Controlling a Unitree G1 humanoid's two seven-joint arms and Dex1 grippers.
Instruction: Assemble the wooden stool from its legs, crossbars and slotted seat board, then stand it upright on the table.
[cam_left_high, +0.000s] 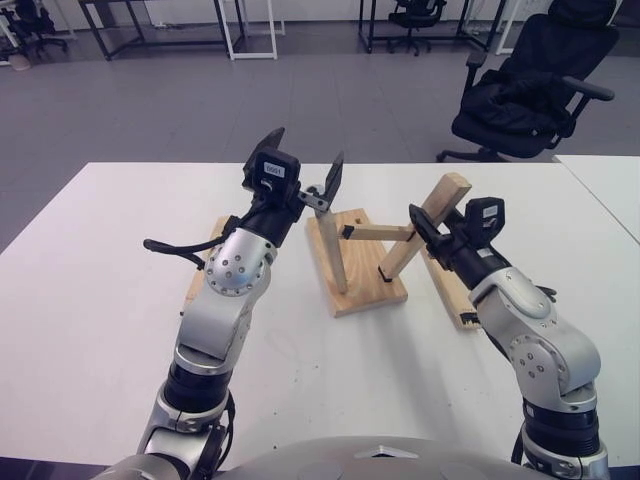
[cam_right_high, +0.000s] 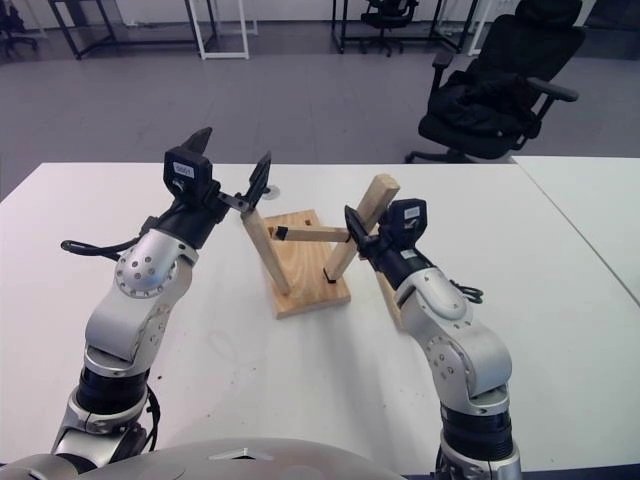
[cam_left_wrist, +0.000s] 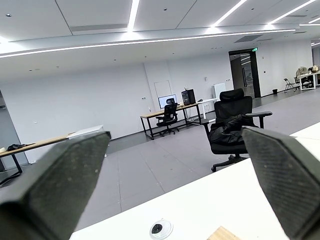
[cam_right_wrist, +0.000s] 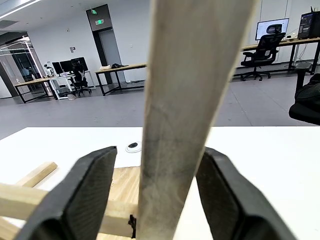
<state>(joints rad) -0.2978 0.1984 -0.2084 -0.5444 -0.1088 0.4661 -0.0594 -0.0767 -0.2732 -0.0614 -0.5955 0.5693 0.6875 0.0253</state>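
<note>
**Stool build: right arm's letting go of a leg, left arm's free right above the other one**

Head camera: the flat, pale wooden slotted seat board (cam_left_high: 365, 285) lies dead centre on the white counter (cam_left_high: 100, 250). Along its 9 o'clock side there's leg one (cam_left_high: 332, 255), a pale square wooden post standing tilted. A thin wooden crossbar (cam_left_high: 380, 232) runs from it toward 3 o'clock and meets leg two (cam_left_high: 440, 200), which is the same pale square wood. Leg two has its foot on the board, and its long axis leans up toward 1 o'clock. The black right gripper (cam_left_high: 420, 228) comes in from 4 o'clock and is open around it about mid-length. The black left gripper (cam_left_high: 307, 150) hovers at the board's 11 o'clock, with the top of leg one just below it at about 5 o'clock.

Left wrist camera: the left fingers (cam_left_wrist: 60, 185) are spread wide with nothing between them.

Right wrist camera: the right fingers (cam_right_wrist: 80, 200) sit either side of leg two. One pad looks tight on the wood and the other shows a sliver of gap, so I'd say they're letting go.

My guess is that seating leg two is the current step. The left arm is nearer leg one, so steadying that one falls to it.
</note>
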